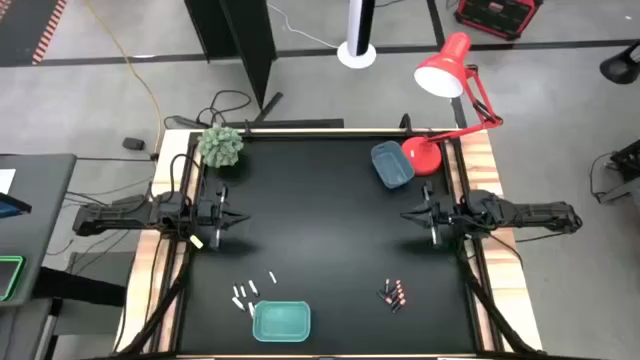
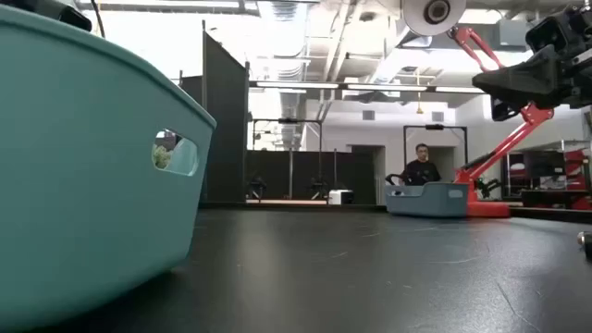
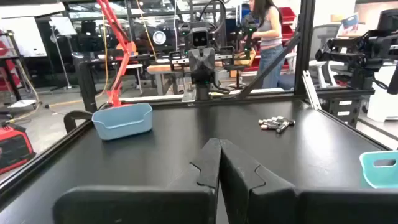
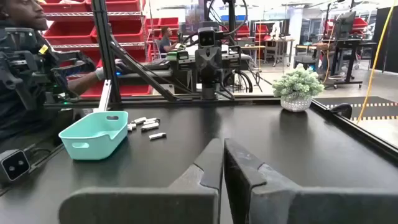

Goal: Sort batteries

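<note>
Both arms wait at the bench (image 1: 330, 200) edges, left hand (image 1: 228, 218) and right hand (image 1: 420, 213) each with fingers pressed together, holding nothing. Whitish batteries (image 1: 250, 290) lie beside the teal tray (image 1: 281, 321); the dark batteries (image 1: 393, 293), apparently pink-banded, lie well apart from the blue tray (image 1: 391, 165)

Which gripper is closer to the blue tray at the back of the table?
The right. The right gripper sits just in front of the blue tray, on the same side of the table. The left gripper is across the table from it, near the small plant.
</note>
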Motion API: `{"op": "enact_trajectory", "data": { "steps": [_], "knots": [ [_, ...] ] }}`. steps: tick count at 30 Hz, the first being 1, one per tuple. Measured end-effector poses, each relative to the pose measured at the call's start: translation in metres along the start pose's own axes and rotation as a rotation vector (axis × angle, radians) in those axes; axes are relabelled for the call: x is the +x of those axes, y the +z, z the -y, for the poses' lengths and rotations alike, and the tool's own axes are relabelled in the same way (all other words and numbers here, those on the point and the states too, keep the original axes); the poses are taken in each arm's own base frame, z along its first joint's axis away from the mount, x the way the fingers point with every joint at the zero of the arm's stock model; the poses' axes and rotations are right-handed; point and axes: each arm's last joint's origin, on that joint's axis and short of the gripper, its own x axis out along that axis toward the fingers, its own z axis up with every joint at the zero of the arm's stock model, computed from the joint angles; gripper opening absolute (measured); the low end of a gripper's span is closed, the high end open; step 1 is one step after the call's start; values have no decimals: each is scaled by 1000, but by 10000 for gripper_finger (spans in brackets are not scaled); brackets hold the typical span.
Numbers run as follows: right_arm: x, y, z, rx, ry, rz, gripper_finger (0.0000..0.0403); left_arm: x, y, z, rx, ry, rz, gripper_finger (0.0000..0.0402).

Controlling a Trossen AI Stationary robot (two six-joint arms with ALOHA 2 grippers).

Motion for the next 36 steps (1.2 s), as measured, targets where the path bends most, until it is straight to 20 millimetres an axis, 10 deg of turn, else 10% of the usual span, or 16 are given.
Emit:
{"op": "enact_trajectory", "data": {
  "steps": [36],
  "knots": [
    [0,0,0,-62,-1,0,33,0,0,0,0,0,0,4]
  ]
}}
